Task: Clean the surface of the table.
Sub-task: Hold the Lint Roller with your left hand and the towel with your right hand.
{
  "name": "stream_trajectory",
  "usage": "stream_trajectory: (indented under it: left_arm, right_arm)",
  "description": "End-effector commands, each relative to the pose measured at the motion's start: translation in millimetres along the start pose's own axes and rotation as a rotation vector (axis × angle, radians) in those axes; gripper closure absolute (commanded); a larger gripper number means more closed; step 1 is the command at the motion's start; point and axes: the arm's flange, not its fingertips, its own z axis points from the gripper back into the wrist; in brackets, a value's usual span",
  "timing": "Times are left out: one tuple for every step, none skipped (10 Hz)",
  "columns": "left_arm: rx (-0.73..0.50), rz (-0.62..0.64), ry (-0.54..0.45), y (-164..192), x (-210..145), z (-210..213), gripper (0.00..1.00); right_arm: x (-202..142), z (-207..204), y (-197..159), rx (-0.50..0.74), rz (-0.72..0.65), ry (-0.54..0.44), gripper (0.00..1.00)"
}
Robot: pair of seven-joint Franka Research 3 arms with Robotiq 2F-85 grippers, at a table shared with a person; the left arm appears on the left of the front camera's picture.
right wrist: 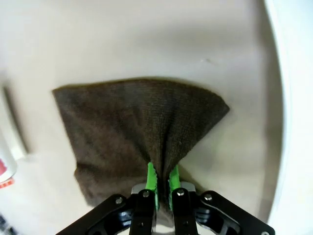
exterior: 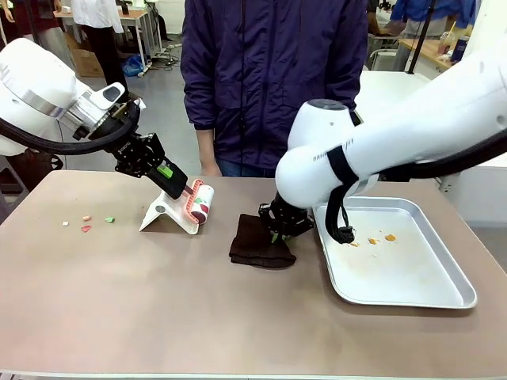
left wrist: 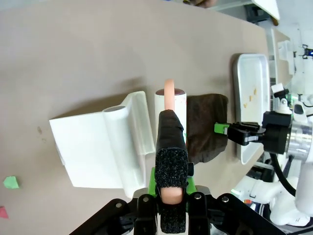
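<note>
The brownish-taupe table [exterior: 158,309] spans the front view. A dark brown cloth [exterior: 255,242] lies near its middle, and my right gripper [exterior: 279,233] is shut on the cloth's right edge, pinching a fold between its green pads [right wrist: 152,180] in the right wrist view. My left gripper [exterior: 176,184] is shut on the pink handle of a lint roller [exterior: 201,203], whose roll rests against a white stand [exterior: 162,212]. The left wrist view looks down the handle to the lint roller [left wrist: 171,104], the stand [left wrist: 98,152] and the cloth [left wrist: 205,127].
A shiny metal tray [exterior: 444,294] with a few orange crumbs sits at the right, close to the cloth. Small red, green and white scraps [exterior: 87,224] lie on the table's left part. A person in a dark jacket [exterior: 269,71] stands at the far edge.
</note>
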Motion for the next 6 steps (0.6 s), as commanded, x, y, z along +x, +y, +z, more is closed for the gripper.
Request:
stream_trajectory:
  left_arm:
    - [-0.069,-0.010,0.006,-2.8,-15.4,19.0,1.00]
    - [-0.105,-0.043,0.012,-5.1,-24.8,30.3,1.00]
    - [-0.147,-0.054,0.026,-6.8,-37.3,45.3,1.00]
    - [-0.180,-0.026,0.051,-4.9,-48.4,60.9,1.00]
    - [-0.216,-0.002,0.018,1.4,-60.0,80.8,1.00]
    - [-0.283,0.038,0.024,10.4,-74.9,103.8,1.00]
  right_arm:
    - [-0.4,43.0,-38.3,0.252,0.008,0.092,1.00]
    - [-2.1,63.2,-54.2,0.375,0.025,0.126,1.00]
    - [-5.6,84.5,-72.6,0.511,0.047,0.174,1.00]
    - [-10.4,101.5,-88.8,0.616,0.086,0.207,1.00]
    - [-16.7,117.5,-105.2,0.718,0.133,0.223,1.00]
    - [-23.5,132.4,-122.3,0.814,0.179,0.251,1.00]
